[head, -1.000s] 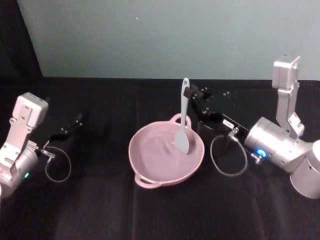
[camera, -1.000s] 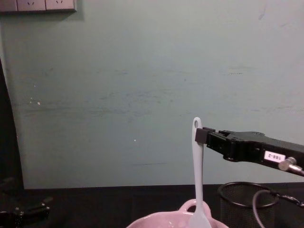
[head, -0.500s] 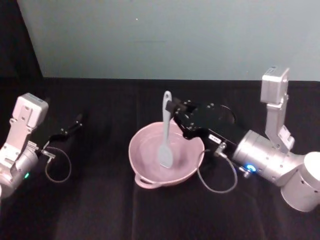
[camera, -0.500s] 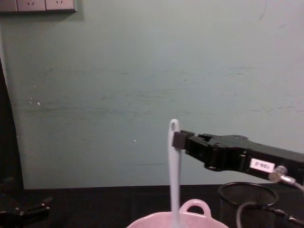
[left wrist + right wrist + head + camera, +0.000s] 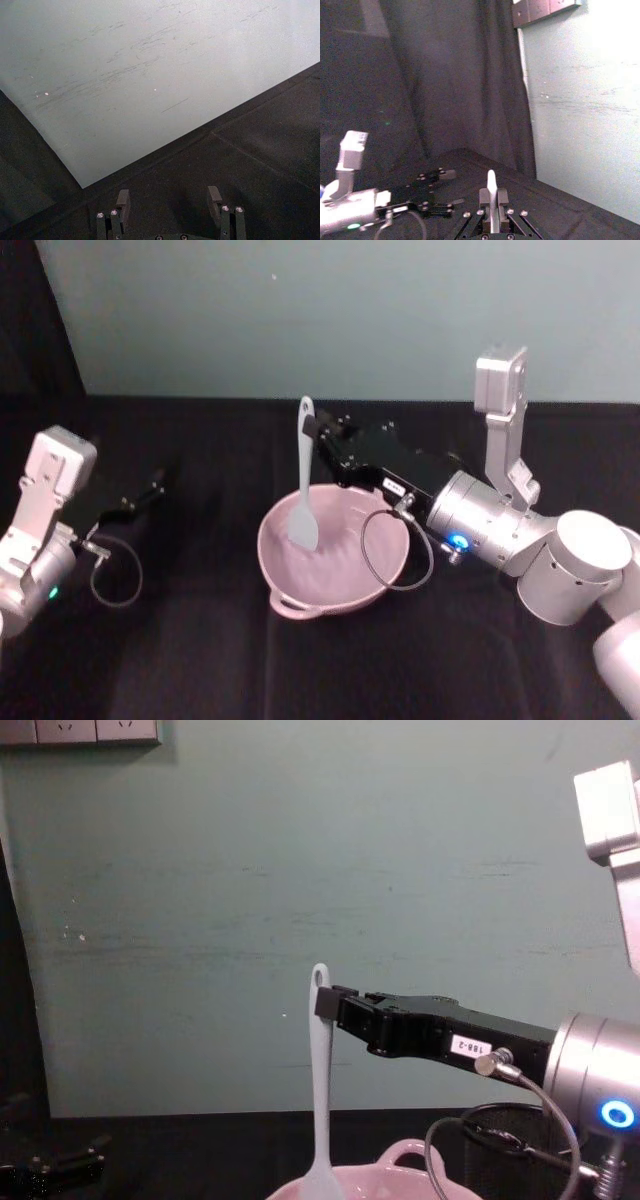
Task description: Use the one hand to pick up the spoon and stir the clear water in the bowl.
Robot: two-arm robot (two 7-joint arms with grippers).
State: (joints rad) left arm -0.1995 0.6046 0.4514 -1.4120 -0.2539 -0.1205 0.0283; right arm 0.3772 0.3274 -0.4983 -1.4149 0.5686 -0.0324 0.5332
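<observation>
The white spoon (image 5: pixel 303 480) hangs upright with its paddle head inside the pale pink bowl (image 5: pixel 383 567), near the bowl's left side. My right gripper (image 5: pixel 316 426) is shut on the spoon's handle just below the hole. From the side, the chest view shows the spoon (image 5: pixel 320 1090) dipping into the bowl, held by the right gripper (image 5: pixel 328 1001). In the right wrist view the spoon's handle (image 5: pixel 491 187) stands between the shut fingers. My left gripper (image 5: pixel 150 485) rests parked low at the table's left; the left wrist view shows its fingers (image 5: pixel 123 202) spread apart over bare cloth.
A black wire-mesh cup (image 5: pixel 520 1130) stands right of the bowl, partly behind my right arm. A cable loop (image 5: pixel 395 550) hangs from the right arm over the bowl's right rim. The table is covered in black cloth, with a teal wall behind.
My right gripper has carried the spoon leftward across the bowl, from the right side to the left. The right arm has reached farther over the table. The left arm has not moved.
</observation>
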